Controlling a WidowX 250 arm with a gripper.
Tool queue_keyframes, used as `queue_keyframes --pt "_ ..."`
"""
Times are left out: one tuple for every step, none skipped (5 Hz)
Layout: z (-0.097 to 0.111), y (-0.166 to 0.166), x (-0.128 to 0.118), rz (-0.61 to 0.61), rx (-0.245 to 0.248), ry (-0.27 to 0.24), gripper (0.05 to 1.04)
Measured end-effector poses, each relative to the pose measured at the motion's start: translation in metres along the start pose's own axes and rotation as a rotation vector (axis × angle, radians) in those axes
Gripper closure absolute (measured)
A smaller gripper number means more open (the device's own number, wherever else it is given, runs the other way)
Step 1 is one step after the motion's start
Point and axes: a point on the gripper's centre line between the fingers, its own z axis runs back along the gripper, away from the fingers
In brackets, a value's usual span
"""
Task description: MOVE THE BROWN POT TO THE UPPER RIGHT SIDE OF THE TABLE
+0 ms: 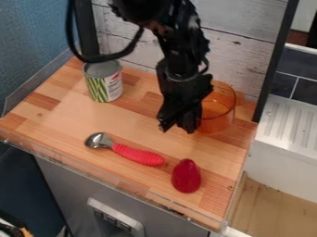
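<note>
Black two-finger hand [176, 126] released, tips apart, beside the transparent orange-brown round pot [219, 113]. Pot upright near desk's [62, 118] upper right corner.

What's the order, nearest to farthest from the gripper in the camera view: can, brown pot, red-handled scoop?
Going by the camera view, from the gripper:
1. Brown pot, right beside it, on the picture's right.
2. Red-handled scoop, below and left.
3. Can, upper left.
</note>
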Motion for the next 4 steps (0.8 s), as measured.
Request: queue_keyframes --pt "-0.009 -0.004 0.001 -0.017 -0.022 -0.022 1.008" --pt "-0.023 -0.002 -0.001 -0.043 -0.002 -0.028 1.008" --pt "-0.023 -0.008 0.001 -0.078 -0.035 -0.063 1.008" --pt "-0.029 -0.008 -0.001 -0.092 -0.02 -0.049 0.977"
